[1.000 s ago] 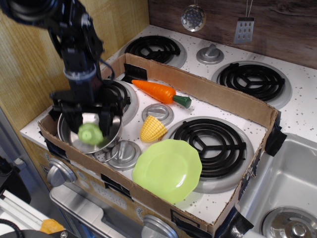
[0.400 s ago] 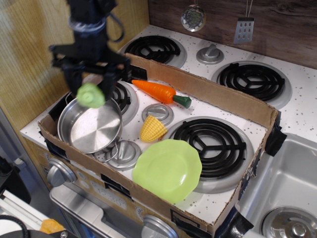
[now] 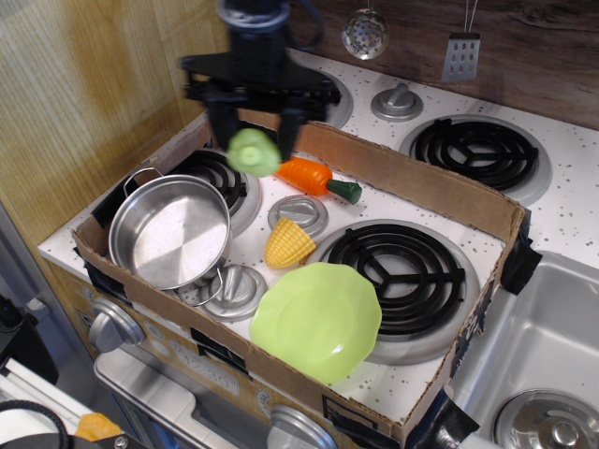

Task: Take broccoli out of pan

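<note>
The pale-green lumpy broccoli hangs in the air, held between the black fingers of my gripper. It is above the left burner and the pointed end of the carrot, to the right of and well above the pan. The pan, a shiny round steel pot with wire loop handles, stands empty at the front left of the cardboard tray. My gripper is shut on the broccoli. The image of the arm is blurred.
An orange carrot, a yellow corn and a lime-green scalloped plate lie inside the cardboard tray. Two metal stove knobs sit near the pan. A sink is at the right.
My gripper has lifted the broccoli out of the pan and carried it up and to the right, from over the pan to above the carrot's end. The pan now stands empty.
</note>
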